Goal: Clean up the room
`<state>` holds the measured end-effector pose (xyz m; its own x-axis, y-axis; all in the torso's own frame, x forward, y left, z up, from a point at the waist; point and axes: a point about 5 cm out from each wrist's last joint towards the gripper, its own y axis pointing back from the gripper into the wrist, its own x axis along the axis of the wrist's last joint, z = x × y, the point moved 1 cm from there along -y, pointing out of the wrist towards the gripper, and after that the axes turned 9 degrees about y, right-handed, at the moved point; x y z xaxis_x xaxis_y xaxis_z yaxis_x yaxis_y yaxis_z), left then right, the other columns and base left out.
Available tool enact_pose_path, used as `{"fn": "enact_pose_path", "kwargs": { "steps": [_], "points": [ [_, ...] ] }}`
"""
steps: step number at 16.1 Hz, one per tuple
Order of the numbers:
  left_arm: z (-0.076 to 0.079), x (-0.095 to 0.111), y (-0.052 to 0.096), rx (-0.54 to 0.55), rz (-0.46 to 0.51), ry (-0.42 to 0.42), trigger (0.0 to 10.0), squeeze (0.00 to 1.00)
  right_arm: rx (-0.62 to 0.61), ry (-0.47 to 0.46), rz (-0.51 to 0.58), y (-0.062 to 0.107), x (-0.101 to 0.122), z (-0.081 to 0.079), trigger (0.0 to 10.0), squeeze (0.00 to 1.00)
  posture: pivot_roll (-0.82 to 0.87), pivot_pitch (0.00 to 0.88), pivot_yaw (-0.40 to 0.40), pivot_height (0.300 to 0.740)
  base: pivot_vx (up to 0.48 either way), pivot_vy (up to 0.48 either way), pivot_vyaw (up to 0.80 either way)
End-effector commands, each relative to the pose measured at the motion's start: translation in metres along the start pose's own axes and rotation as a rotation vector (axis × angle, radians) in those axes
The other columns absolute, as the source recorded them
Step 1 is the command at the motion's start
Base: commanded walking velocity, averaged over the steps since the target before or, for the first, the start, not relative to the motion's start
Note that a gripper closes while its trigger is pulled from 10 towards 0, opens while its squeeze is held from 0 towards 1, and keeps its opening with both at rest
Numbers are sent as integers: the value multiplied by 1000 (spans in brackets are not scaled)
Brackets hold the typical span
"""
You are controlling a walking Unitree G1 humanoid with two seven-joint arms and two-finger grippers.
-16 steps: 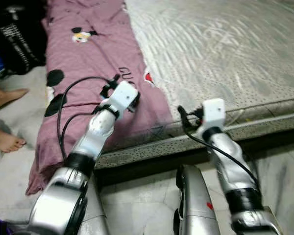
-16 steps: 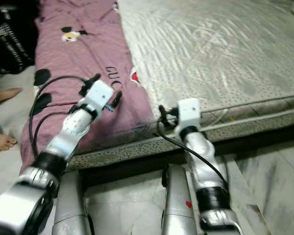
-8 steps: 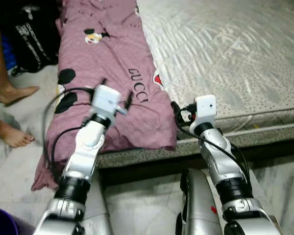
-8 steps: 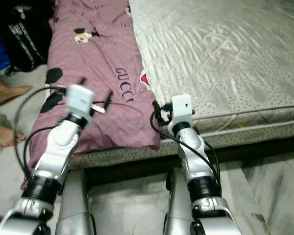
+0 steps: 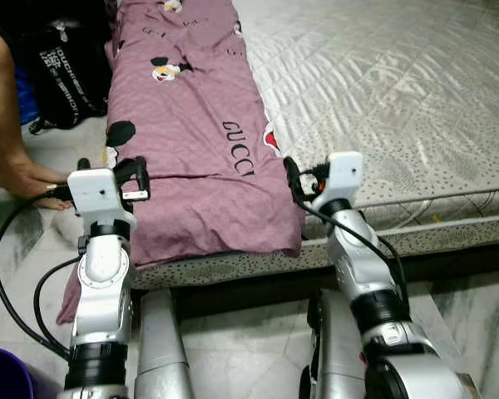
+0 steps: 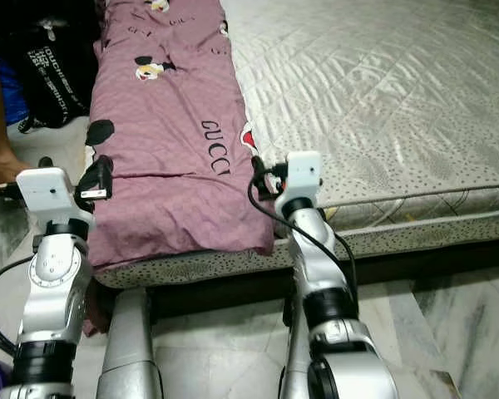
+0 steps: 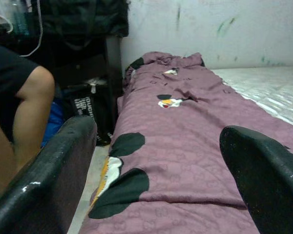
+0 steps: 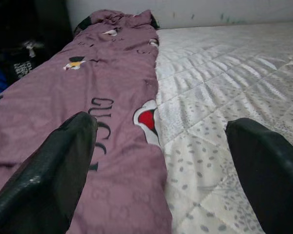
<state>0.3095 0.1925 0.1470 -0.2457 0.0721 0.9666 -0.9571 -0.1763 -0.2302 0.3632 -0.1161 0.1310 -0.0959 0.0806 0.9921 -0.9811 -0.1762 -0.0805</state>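
Nearest, at the bottom of the frame, the two silver arms rise from the robot's body above a pale marble floor [image 5: 474, 291]. A purple bin [image 5: 4, 374] shows at the lower left corner. The left hand [image 5: 108, 170] is at left centre, over the left edge of the bed, its two black fingers [image 7: 49, 180] spread apart with nothing between them. The right hand [image 5: 303, 176] is at centre, at the bed's near edge by the blanket's lower right corner, fingers likewise apart and holding nothing.

The mauve blanket [image 5: 191, 125], printed with cartoon figures and lettering, lies in a long strip along the left side of the bed [image 5: 399, 91], running from the near edge up to the top of the frame; its lower left part hangs over the side toward the floor. The rest of the bed is bare quilted white mattress.

At far left a person's leg [image 5: 4, 125] and foot stand on the floor. Behind, in the upper left, sits a black bag [image 5: 66, 75] with white lettering.
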Motion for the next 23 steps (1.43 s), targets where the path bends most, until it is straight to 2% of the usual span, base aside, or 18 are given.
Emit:
{"fn": "enact_pose_path", "kwargs": {
  "steps": [1,6,13,16,17,20,23],
  "points": [
    [2,3,-5,1,9,-8,10000,0,-8,-15,22,-5,7,-1,10000,0,91,0,1,543,0,0,0],
    [9,10,-8,8,31,12,10000,0,-19,-22,62,-13,16,-5,10000,0,95,0,1,607,0,0,0],
    [15,10,-15,1,36,26,10000,0,-45,-14,61,-13,13,-1,10000,0,82,0,0,690,0,0,0],
    [20,12,-15,-24,43,-14,10000,0,-53,-12,64,-10,10,1,10000,0,71,0,12,734,0,0,0],
    [19,12,-15,-13,41,-38,10000,0,-52,-5,52,-10,9,1,10000,0,67,0,13,740,0,0,0],
    [20,5,-17,-21,10,-24,10000,0,-57,-4,46,-8,7,2,10000,0,69,0,-1,740,0,0,0],
    [24,5,-13,-62,10,-12,10000,0,-45,48,53,-5,5,1,10000,0,72,0,-12,740,0,0,0]
  ]
}}
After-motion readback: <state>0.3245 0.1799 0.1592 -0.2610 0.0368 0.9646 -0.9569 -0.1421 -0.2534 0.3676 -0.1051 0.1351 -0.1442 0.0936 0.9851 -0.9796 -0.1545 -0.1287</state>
